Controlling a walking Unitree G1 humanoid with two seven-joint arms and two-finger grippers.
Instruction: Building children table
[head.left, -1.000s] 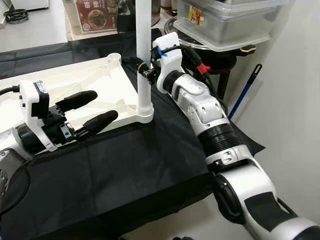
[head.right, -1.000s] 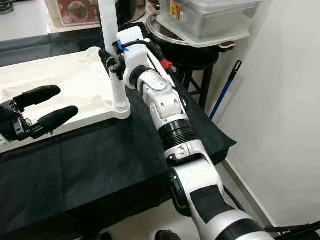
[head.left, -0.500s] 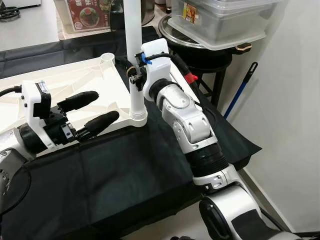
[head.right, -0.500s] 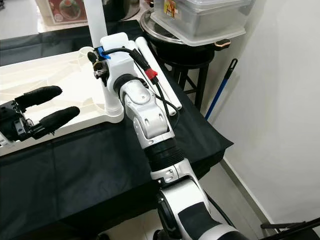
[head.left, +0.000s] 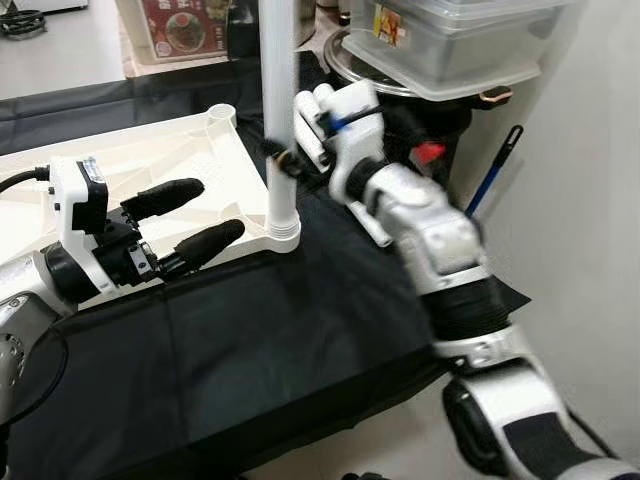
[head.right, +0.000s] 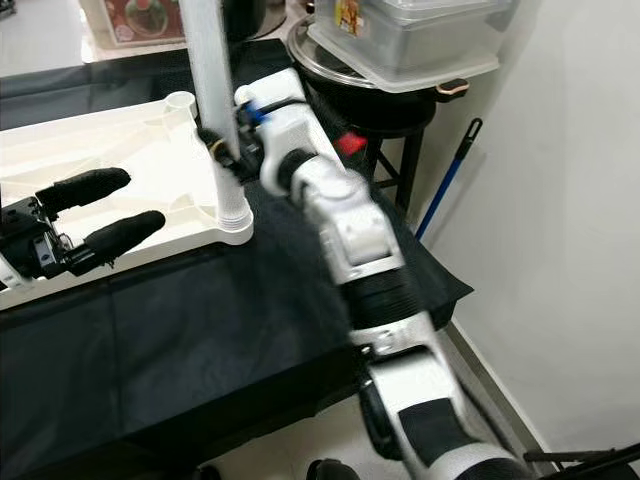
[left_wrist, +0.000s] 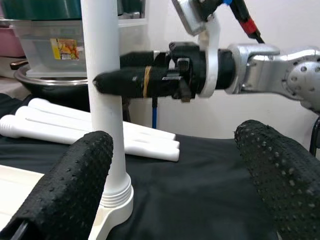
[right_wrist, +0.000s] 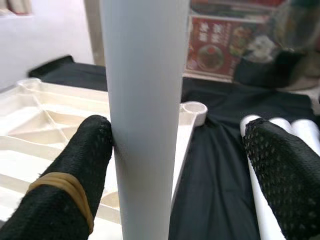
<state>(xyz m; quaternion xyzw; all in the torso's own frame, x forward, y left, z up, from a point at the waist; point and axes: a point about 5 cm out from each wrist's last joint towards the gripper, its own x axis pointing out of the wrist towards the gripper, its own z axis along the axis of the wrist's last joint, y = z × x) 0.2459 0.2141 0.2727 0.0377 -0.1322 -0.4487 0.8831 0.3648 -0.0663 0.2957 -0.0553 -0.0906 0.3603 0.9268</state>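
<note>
White plastic leg (head.left: 279, 110) is standing upright in the corner socket (head.left: 284, 234) of the upturned tabletop (head.left: 150, 170), at the tabletop's near right corner. Right gripper (right_wrist: 175, 165) is sitting at the leg partway up, fingers spread: one finger (right_wrist: 82, 165), the one with a rubber band round it, is touching the leg's side, while the other finger (right_wrist: 285, 170) is standing well apart from it, so nothing is being pinched. From the head views the right arm is reaching in from about 4 o'clock, wrist blurred.

Left gripper (head.left: 185, 215) is hovering over the tabletop's near edge, at roughly 9 o'clock from the leg, fingers spread wide and holding nothing; its wrist view is looking between both pads straight at the leg's base and the right gripper beyond.

Black cloth (head.left: 300, 340) is covering the table, with open room at 6 o'clock from the socket, running to the table's front edge. At 2 o'clock from the leg, three spare legs (left_wrist: 85, 135) are lying side by side on the cloth. Behind them a pot (head.right: 380, 95) with a clear lidded box (head.right: 420, 35) on top is sitting on a stand just off the table's right edge, and a blue-handled stick (head.right: 445, 185) is leaning by the white wall. A second empty socket (head.left: 222, 115) is marking the tabletop's far right corner.
</note>
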